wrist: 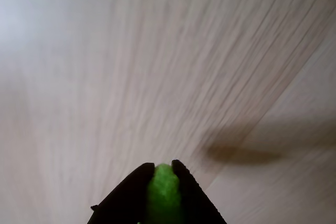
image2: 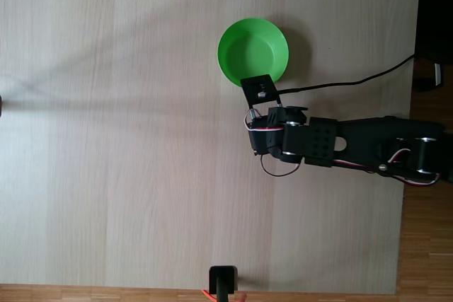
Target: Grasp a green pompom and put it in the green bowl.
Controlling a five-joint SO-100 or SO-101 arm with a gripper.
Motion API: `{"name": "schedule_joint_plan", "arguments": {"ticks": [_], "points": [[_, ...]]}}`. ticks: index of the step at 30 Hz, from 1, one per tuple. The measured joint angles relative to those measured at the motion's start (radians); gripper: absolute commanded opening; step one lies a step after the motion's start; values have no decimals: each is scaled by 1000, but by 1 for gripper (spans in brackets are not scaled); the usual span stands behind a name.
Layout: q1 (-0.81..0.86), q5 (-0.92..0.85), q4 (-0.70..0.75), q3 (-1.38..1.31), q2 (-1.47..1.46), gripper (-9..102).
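In the wrist view my gripper point(wrist: 163, 165) comes in from the bottom edge, its two black fingers shut on the green pompom point(wrist: 164, 187), a fuzzy bright-green ball squeezed between them. It is held above bare wood, and its shadow falls to the right. In the fixed view the green bowl point(image2: 235, 39) stands upright and empty at the upper middle of the table. My black arm point(image2: 318, 143) reaches in from the right, and its wrist end sits just below the bowl's lower rim. From that angle the wrist hides the fingers and the pompom.
The light wooden table point(image2: 127, 139) stretches wide to the left of the arm. A black cable point(image2: 354, 81) runs from the arm toward the right edge. A small black stand point(image2: 223, 281) sits at the table's bottom edge. Dark floor lies beyond the right edge.
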Motion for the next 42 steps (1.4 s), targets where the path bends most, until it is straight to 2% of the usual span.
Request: {"name": "schedule_joint_plan", "arguments": {"ticks": [8,17,25,32,42], "points": [[78,0,0,0,161,0],[258,-3,-2,0,287,0],[407,-3,2,-138,247,0],[445,-18,2,-270,155,1],[456,-58,2,-275,137,18]]}}
